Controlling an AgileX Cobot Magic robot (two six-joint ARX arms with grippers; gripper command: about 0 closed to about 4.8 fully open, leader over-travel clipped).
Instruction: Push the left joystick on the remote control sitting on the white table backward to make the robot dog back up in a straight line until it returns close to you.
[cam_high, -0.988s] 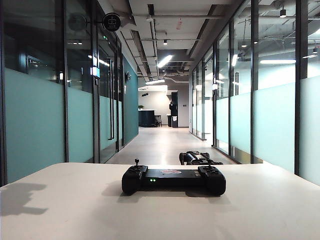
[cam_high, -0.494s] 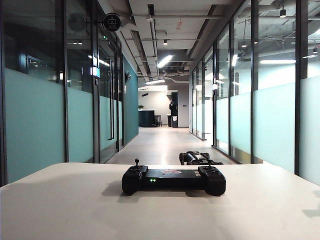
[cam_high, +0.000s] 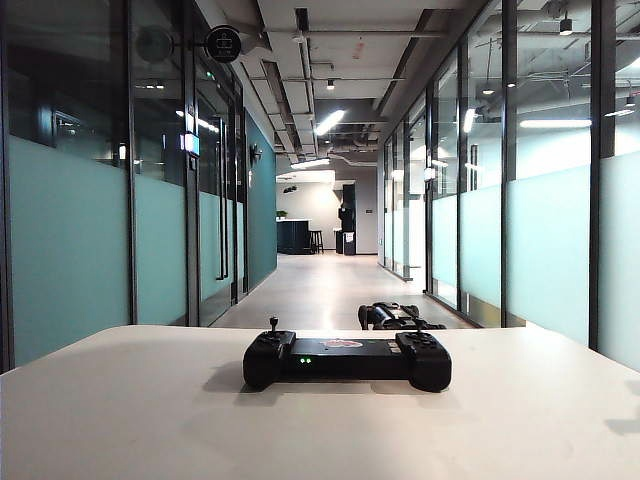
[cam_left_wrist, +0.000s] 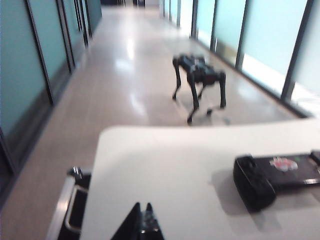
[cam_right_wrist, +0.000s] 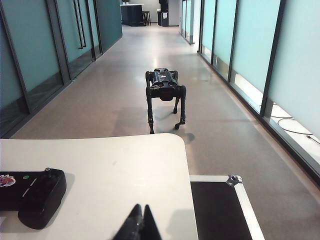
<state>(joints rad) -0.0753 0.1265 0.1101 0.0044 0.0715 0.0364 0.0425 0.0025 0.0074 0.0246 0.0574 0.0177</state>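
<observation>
A: So where is the remote (cam_high: 346, 361) sitting?
B: Mid-counter (cam_high: 150, 420), its left joystick (cam_high: 273, 327) standing upright; the dog (cam_right_wrist: 164, 98) is standing on the corridor floor just beyond the edge.
A: The claws?
B: Left claw (cam_left_wrist: 143, 224) and right claw (cam_right_wrist: 139, 220) are both hovering closed, empty, well apart from the remote.

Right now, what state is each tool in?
Left tool: shut, holding nothing, above the white table.
Right tool: shut, holding nothing, apart from the remote control.
</observation>
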